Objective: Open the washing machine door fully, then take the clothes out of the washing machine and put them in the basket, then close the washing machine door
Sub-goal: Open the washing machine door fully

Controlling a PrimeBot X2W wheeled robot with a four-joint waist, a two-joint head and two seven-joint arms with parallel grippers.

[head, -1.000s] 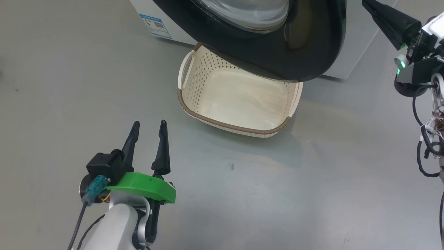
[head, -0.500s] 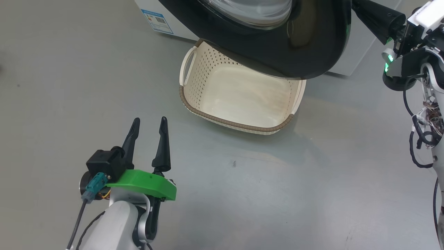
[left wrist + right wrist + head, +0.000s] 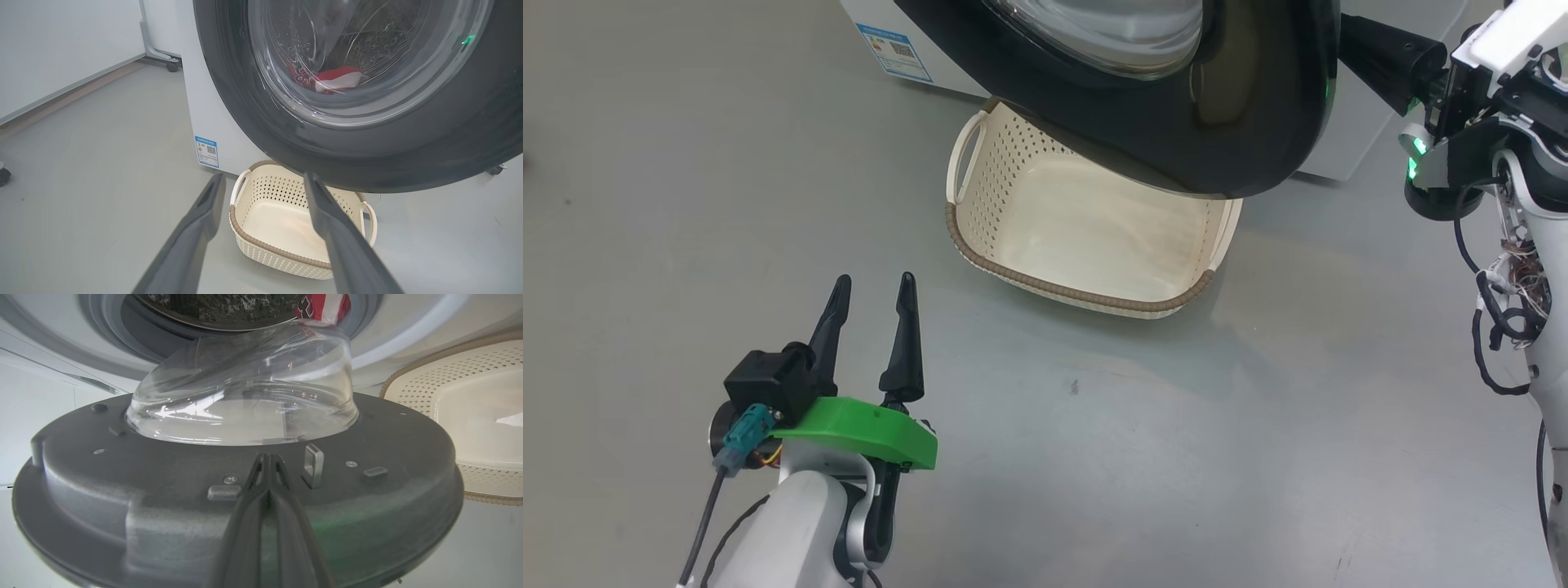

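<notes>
The washing machine door (image 3: pixel 1241 122), black-rimmed with a clear glass bowl, stands part open over the far side of the empty cream basket (image 3: pixel 1078 298). The right wrist view looks at the door's grey inner side (image 3: pixel 367 498), where my right gripper (image 3: pixel 267 458) is shut with its tips against that face beside the latch. In the head view its dark fingers (image 3: pixel 1380 49) reach behind the door's right edge. Red and white clothes (image 3: pixel 327 77) lie in the drum, visible through the glass and at the drum mouth (image 3: pixel 322 306). My left gripper (image 3: pixel 874 282) is open, well above the floor, left of the basket.
The white washing machine (image 3: pixel 212 102) carries a blue label (image 3: pixel 894 53) low on its front. Grey floor spreads around the basket (image 3: pixel 278 255). A white wall panel on a wheeled foot (image 3: pixel 171 65) stands at the back left. My right arm's cables (image 3: pixel 1494 327) hang at the right edge.
My right gripper has moved left, in behind the door's right edge. The left arm has not moved. The head camera shifted slightly.
</notes>
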